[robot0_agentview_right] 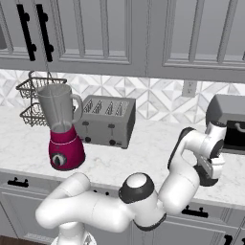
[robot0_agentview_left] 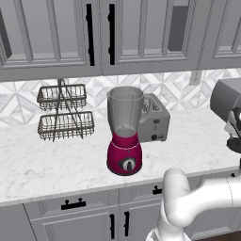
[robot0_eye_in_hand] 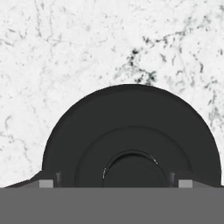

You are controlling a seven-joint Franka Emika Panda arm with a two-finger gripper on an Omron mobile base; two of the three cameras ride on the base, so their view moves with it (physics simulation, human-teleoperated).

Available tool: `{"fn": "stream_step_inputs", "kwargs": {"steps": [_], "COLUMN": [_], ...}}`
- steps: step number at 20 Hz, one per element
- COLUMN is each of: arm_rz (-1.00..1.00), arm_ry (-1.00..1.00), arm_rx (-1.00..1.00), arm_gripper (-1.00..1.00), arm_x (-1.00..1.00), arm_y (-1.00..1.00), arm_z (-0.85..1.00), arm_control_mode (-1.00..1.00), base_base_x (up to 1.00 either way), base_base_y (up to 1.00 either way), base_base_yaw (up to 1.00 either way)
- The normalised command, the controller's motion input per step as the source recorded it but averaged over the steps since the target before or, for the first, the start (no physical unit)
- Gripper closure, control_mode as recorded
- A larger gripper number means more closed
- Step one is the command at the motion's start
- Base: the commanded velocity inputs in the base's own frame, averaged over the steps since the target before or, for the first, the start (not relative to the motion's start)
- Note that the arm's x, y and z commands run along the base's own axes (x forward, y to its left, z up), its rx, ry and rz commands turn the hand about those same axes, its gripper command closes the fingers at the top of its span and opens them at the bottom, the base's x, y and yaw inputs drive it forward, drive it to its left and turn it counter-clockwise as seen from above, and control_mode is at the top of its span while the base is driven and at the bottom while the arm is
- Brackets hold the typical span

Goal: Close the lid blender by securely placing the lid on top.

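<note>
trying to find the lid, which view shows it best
The hand view: the lid lies flat on the white marble counter as a round dark disc with raised rings, straight under the hand. In both base views the arm reaches far right of the blender, and I cannot make out the lid there.

White marbled counter [robot0_agentview_left: 56,164] running beneath grey cabinets, bearing a two-tier wire basket rack [robot0_agentview_left: 63,113], the blender [robot0_agentview_left: 124,132] with jar open on top, and a silver toaster [robot0_agentview_right: 106,120] just behind it. Farther right, lying flat on the stone, the lid [robot0_eye_in_hand: 131,140].
</note>
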Motion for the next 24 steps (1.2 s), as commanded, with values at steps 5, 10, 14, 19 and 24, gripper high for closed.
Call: {"fn": "stream_step_inputs", "kwargs": {"steps": [5, 10, 14, 19, 24], "arm_rz": [0.0, -0.01, -0.02, -0.06, -0.08], "arm_ry": [0.0, 0.0, -0.03, -0.08, -0.14], "arm_rx": [0.0, 0.03, 0.03, 0.01, 0.0], "arm_gripper": [1.0, 1.0, 1.0, 1.0, 1.0], "arm_x": [-0.15, -0.24, -0.32, -0.3, -0.26], "arm_y": [0.02, -0.01, 0.0, 0.0, 0.0], "arm_z": [-0.74, -0.77, -0.99, -0.98, -0.97], "arm_control_mode": [-1.0, -1.0, -1.0, -1.0, -1.0], "base_base_x": [0.0, 0.0, 0.0, 0.0, 0.0], "base_base_y": [0.0, 0.0, 0.0, 0.0, 0.0], "base_base_yaw": [0.0, 0.0, 0.0, 0.0, 0.0]}}
